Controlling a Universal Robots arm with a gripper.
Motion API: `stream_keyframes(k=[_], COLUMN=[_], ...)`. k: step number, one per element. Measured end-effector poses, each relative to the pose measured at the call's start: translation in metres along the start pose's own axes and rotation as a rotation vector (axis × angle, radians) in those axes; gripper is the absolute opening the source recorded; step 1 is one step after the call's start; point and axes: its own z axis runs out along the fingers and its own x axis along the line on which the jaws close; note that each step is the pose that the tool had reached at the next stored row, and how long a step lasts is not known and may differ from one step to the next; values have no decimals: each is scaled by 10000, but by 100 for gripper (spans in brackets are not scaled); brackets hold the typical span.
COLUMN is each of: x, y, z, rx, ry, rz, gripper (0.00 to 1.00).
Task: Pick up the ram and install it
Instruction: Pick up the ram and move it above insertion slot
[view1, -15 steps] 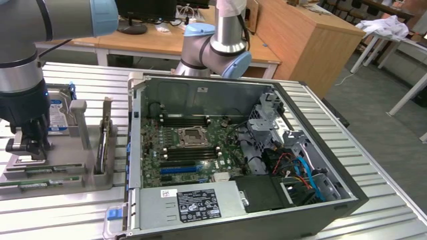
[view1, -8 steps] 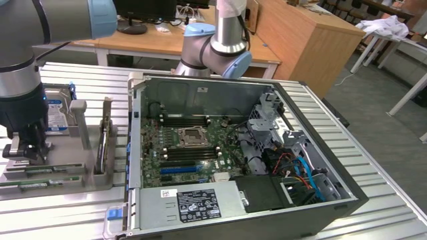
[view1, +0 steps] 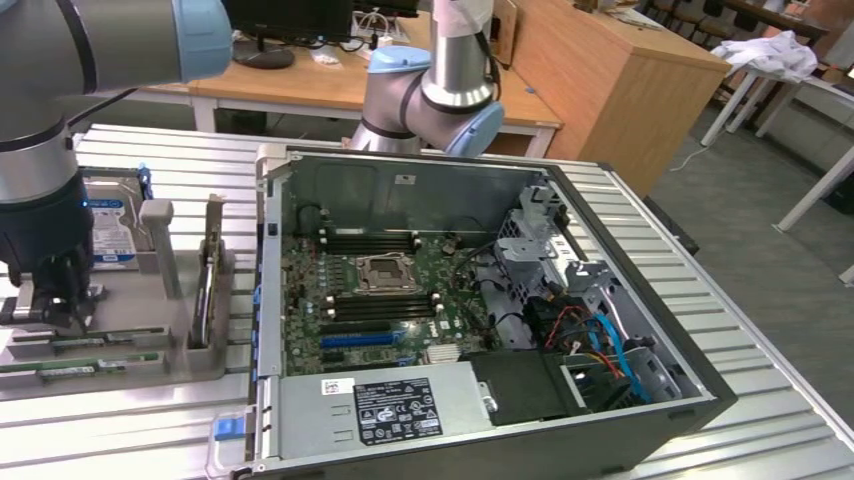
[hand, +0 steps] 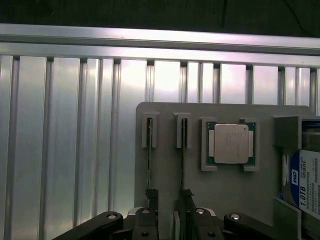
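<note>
Tool (hand: 169, 199), dark fingers parted, hovers over thin ram (hand: 182, 155) standing edge-up in flat grey slotted holder (hand: 165, 114).

The hard drive (hand: 306, 186) carried a blue label reading "WD" and "1.0TB". In the exterior view, the sticker (view1: 396, 408) on the power supply (view1: 314, 422), at six o'clock inside the computer case (view1: 387, 190), was too small to read.
</note>
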Motion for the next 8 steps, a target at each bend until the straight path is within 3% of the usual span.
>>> stream_keyframes(k=[8], x=[79], y=[1], z=[-2], rx=[-1], ry=[1], rz=[-1], gripper=[31])
